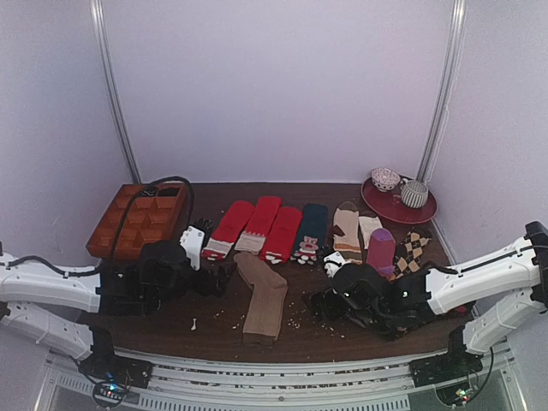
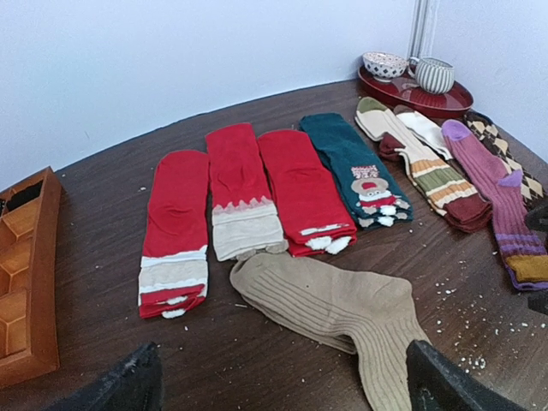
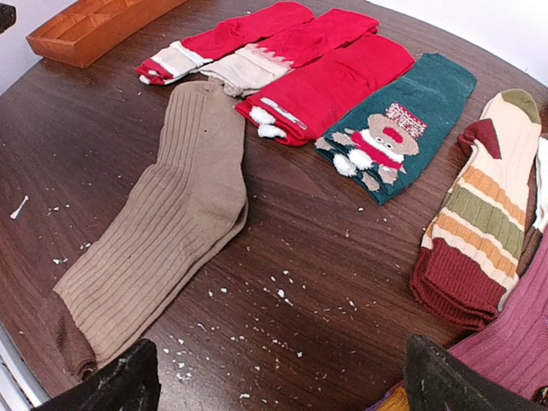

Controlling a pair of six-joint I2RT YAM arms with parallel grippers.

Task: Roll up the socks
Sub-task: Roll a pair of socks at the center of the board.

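The tan ribbed socks (image 1: 261, 301) are laid flat on the worktop (image 1: 163, 327), just nearer than the red socks (image 1: 257, 224). The left claw (image 1: 221, 278) and right claw (image 1: 318, 304) are held wide open, empty.

Socks (image 3: 163, 223) ribbed knit (matt); table (image 3: 77, 145) glossy wood.

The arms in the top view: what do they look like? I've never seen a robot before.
Both the left arm and right arm have smooth white shells with black joints, and a thin black cable runs along each. The left gripper and right gripper are chunky black blocks ending in two dark, tapered fingers.
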